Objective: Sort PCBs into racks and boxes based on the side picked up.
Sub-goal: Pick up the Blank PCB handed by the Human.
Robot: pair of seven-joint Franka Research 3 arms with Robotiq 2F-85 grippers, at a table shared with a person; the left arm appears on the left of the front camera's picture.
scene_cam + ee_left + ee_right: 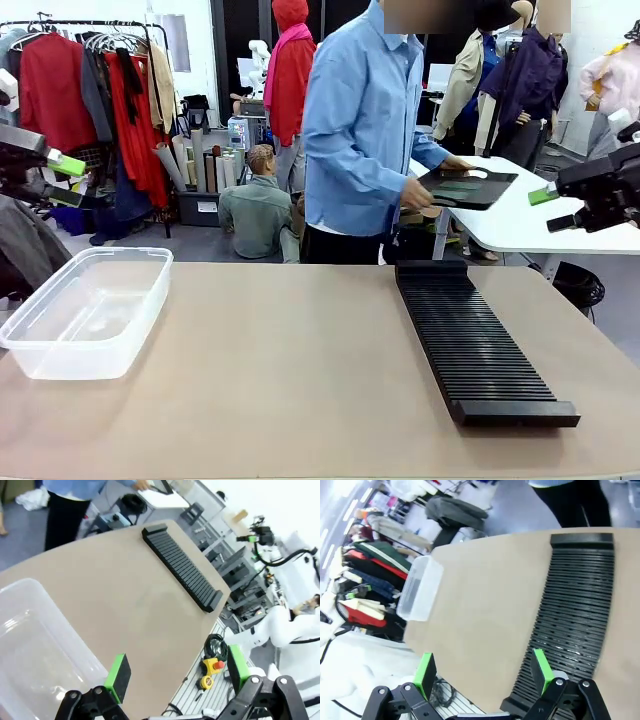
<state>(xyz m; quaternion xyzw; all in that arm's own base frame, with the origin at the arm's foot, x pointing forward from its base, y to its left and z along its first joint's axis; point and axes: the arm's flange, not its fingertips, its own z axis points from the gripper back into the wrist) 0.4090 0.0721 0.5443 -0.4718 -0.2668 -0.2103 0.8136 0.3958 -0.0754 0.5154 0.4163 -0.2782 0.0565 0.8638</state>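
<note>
Across the table a person in a blue shirt holds a shallow black tray [500,181] in both hands, with green PCBs [458,186] lying on it. The long black slotted rack [475,340] lies on the table's right half, also in the wrist views [182,567] [575,605]. The clear box [90,310] stands at the left with nothing in it [30,645] [420,587]. My left gripper [62,180] [177,672] hovers open above the box's near end. My right gripper [550,208] [483,672] is open high at the right, over the rack's near end.
A white table [520,228] stands behind the person's tray. A yellow emergency-stop pendant [212,667] lies on the frame past the table's edge. Bare tabletop [290,360] stretches between box and rack. Clothes racks fill the background.
</note>
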